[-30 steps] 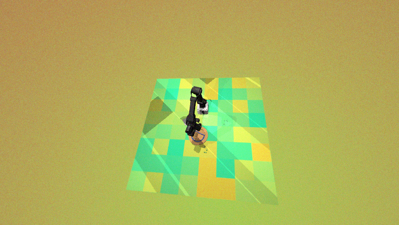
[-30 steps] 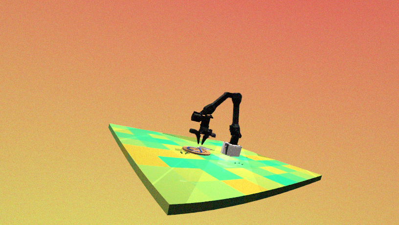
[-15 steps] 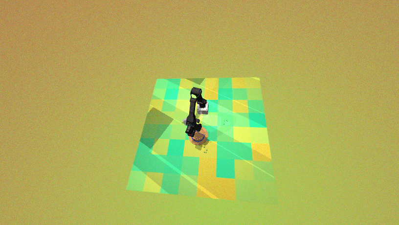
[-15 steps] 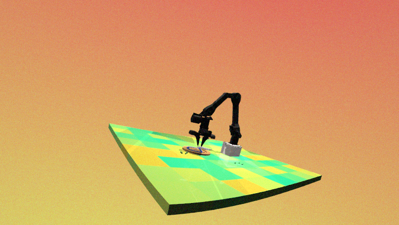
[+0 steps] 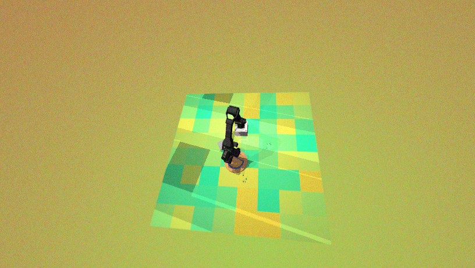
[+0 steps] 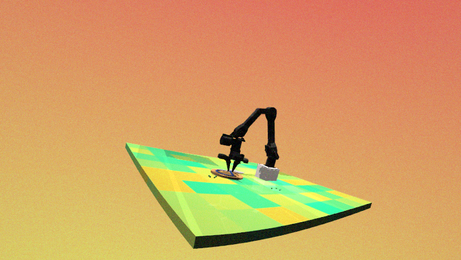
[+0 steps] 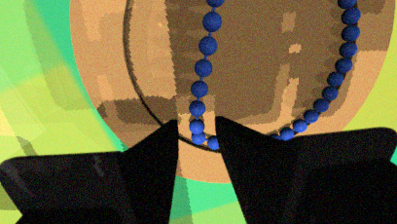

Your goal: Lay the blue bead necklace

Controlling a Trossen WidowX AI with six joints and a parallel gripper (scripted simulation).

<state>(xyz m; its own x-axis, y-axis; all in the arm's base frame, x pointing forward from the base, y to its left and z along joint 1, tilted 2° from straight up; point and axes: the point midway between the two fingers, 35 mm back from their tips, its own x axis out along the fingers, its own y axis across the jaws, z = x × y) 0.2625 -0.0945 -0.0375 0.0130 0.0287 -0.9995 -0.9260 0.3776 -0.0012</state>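
Note:
The round orange-brown bead board (image 5: 245, 156) (image 6: 240, 177) (image 7: 204, 168) lies flat. The blue bead necklace (image 5: 236, 168) (image 7: 198, 90) lies on it. In the wrist view its right side curves close along the round groove; its left strand runs nearly straight across the board, inside the groove's bare left arc (image 7: 127, 54). The strands meet in a corner near the groove at the lower middle. My gripper (image 6: 230, 170) (image 7: 197, 125) is open a little, low over the board. Its fingertips stand on either side of that corner, with gaps to the beads. The right finger hides a few beads.
The arm's white base block (image 5: 241, 129) (image 6: 267, 173) stands behind the board. A flat pale grey piece (image 5: 220, 144) lies beside the arm. Small dark green bits lie near the board (image 5: 244, 179) and farther right of the base (image 5: 268, 145). The patchwork table top has open edges.

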